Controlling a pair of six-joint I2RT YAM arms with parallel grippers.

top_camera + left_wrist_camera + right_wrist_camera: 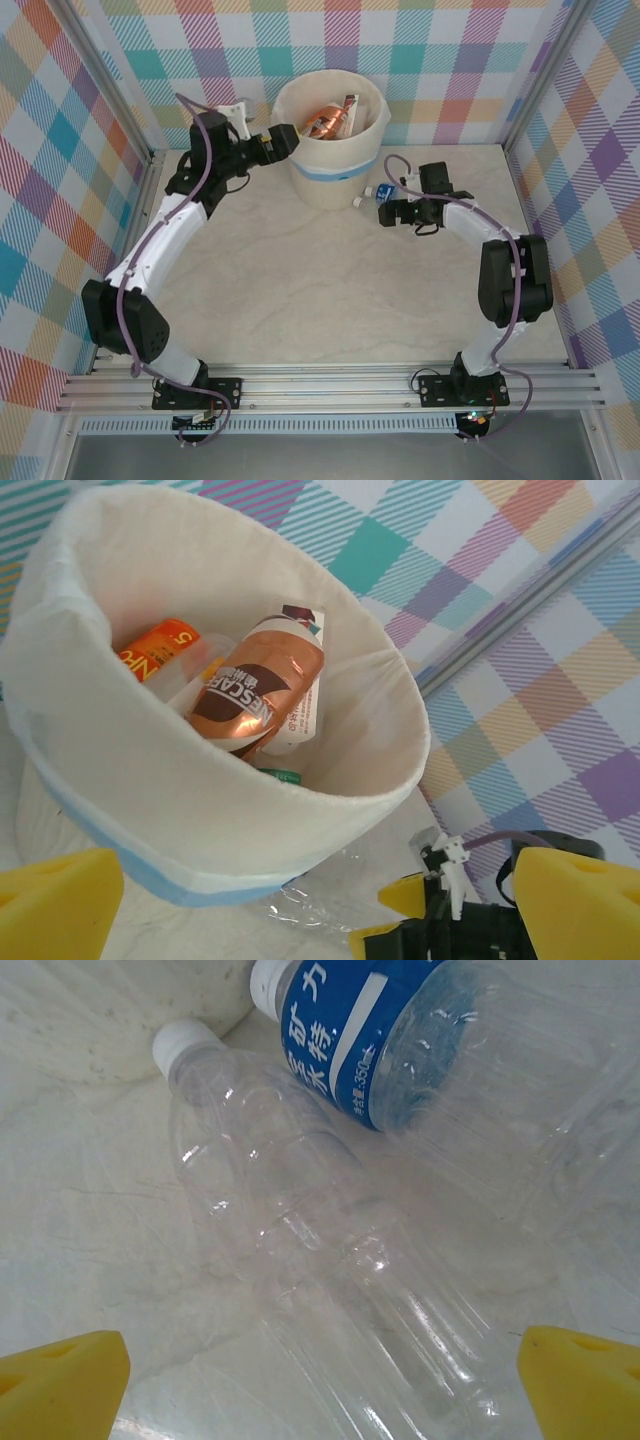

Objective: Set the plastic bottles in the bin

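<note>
1. Farthest back, the bin (325,165) stands upright at the far middle of the table (300,290), close to the checked back wall. It is cream-white, with a white liner and a light blue band low on its body.
2. The left gripper (287,140) hangs beside the bin's left rim. In the left wrist view its yellow fingertips (55,900) are spread wide apart, with nothing between them but the bin wall (200,810) below.
3. The right gripper (390,212) sits low over the table, just right of the bin's foot. Its fingers (60,1380) are also spread, one on either side of a clear bottle; whether they touch it, I cannot tell.
4. Inside the bin lie a copper-wrapped Nescafé bottle (255,695) and, beside it, an orange-labelled bottle (160,650) (more may be underneath, too hidden to name).
5. The clear bottle (320,1260) lies on its side on the table, label-free, its white cap (185,1040) pointing toward the bin.
6. A blue-labelled bottle (380,1020) lies on its side just beside the clear bottle, also near the bin's foot.
</note>
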